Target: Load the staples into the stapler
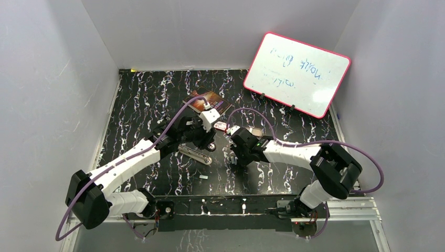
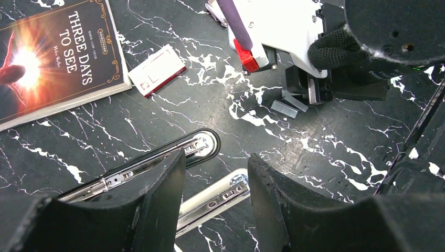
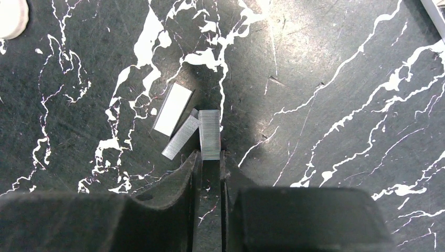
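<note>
Ridged metal staples (image 3: 210, 135), glossy marbled tabletop (image 3: 325, 79)

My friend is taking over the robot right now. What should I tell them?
Left gripper: open, over the opened stapler, not gripping it.
Right gripper: jaws shut on one staple strip, down at the table.
Two more strips lie loose beside it. The box sits by the book.
Done: stapler opened, strips out on the table.
Left: lift the strip, slide it into the silver rail, close the stapler.
</note>
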Motion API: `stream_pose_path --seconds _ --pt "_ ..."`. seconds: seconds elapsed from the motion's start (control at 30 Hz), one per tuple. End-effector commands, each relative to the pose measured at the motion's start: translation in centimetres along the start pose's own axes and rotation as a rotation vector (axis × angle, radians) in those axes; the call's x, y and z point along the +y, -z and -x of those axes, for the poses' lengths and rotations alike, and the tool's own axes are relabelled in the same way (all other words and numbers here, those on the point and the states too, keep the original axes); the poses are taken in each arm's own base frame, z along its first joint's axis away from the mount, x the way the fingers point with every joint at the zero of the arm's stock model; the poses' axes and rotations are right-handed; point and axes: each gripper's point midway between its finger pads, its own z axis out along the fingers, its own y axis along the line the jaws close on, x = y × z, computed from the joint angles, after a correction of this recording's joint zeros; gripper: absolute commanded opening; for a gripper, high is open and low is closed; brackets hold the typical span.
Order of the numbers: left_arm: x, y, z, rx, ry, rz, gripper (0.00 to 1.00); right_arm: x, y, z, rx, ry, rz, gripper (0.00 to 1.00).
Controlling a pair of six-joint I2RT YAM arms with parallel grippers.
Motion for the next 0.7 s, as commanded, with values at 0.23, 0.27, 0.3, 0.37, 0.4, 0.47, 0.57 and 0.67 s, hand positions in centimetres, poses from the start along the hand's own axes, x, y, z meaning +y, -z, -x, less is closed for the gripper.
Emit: stream_pose_path --seconds 0.23,0.27,0.3,0.37,0.4,0.47,0.57,0.67 --pt "-0.5 2.3 4.7 -0.288 0.190 0.022 0.51 -0.7 5.2 4.3 -0.256 -0.110 -0.033 0.09" --pt "-0.7 2.8 5.7 -0.350 0.211 0.015 0.51 -0.8 6.3 5.1 -0.313 -0.135 -0.026 0.08" --pt "-1.0 3.3 6.5 -0.408 0.232 0.001 0.52 -0.8 7.3 5.8 -0.369 -0.152 -0.013 0.08" --pt "-1.7 4.7 8.6 -0.537 0.249 -0.045 0.53 0.4 10.3 8.0 -0.526 -0.153 0.084 0.10" --pt "-2.2 5.5 9.6 -0.599 0.248 -0.071 0.53 1.3 11.9 9.1 -0.613 -0.138 0.152 0.10" --pt "-3.3 7.2 11.4 -0.690 0.234 -0.135 0.54 3.0 15.9 11.5 -0.824 -0.097 0.292 0.10" --pt "-4.9 9.4 13.0 -0.785 0.175 -0.217 0.54 4.7 20.7 12.7 -1.073 0.013 0.424 0.03" --pt "-6.7 11.7 14.0 -0.867 0.084 -0.306 0.53 5.9 24.4 12.7 -1.277 0.125 0.512 0.00"
